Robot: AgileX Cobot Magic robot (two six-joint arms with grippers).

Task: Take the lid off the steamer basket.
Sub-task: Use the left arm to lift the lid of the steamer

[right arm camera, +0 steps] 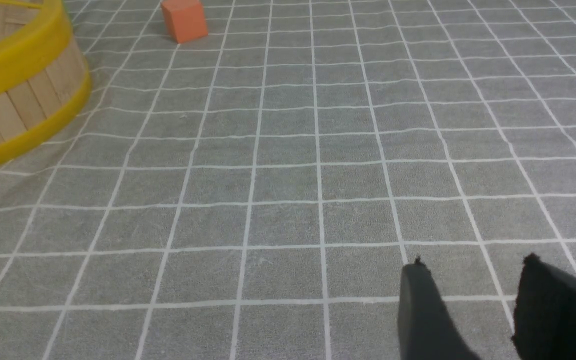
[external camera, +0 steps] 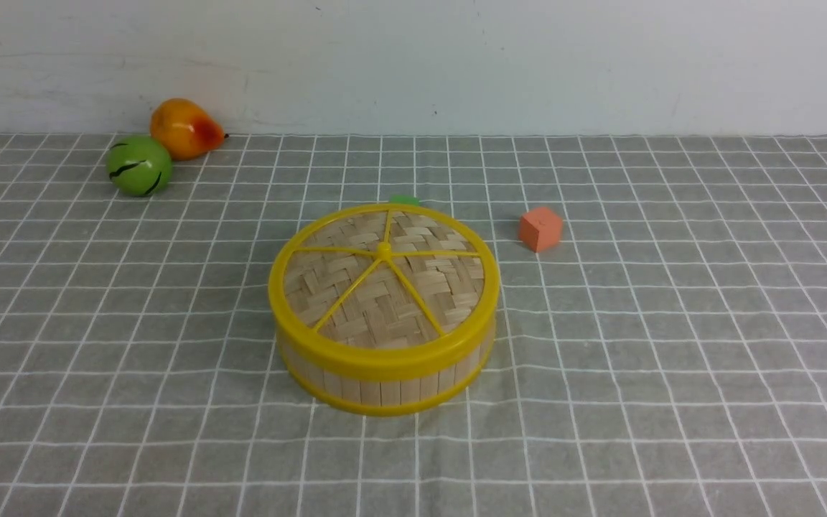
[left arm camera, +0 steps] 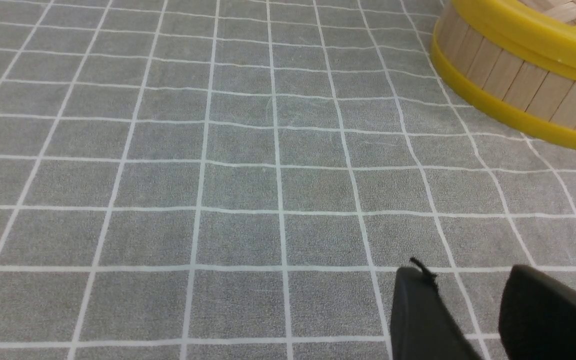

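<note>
While lid (external camera: pixel 383 276) covers steamer basket (external camera: pixel 385 377), green object (external camera: pixel 404 200) mostly hidden behind

Centre of the counter (external camera: pixel 672 359): the lid (external camera: pixel 383 276) sits on top of the steamer basket (external camera: pixel 385 384), closing it. A cube (external camera: pixel 540 228) lies to the basket's right and a little behind it, apart from it. A small object (external camera: pixel 404 200) peeks out from directly behind the basket, mostly hidden. Far back on the left, near the wall (external camera: pixel 456 64), a round fruit (external camera: pixel 138 166) touches a pear-shaped fruit (external camera: pixel 185 128) lying behind it and to its right. The left pincer (left arm camera: pixel 465 274) and right pincer (right arm camera: pixel 473 262) hang over the counter, both apart from the basket.
</note>
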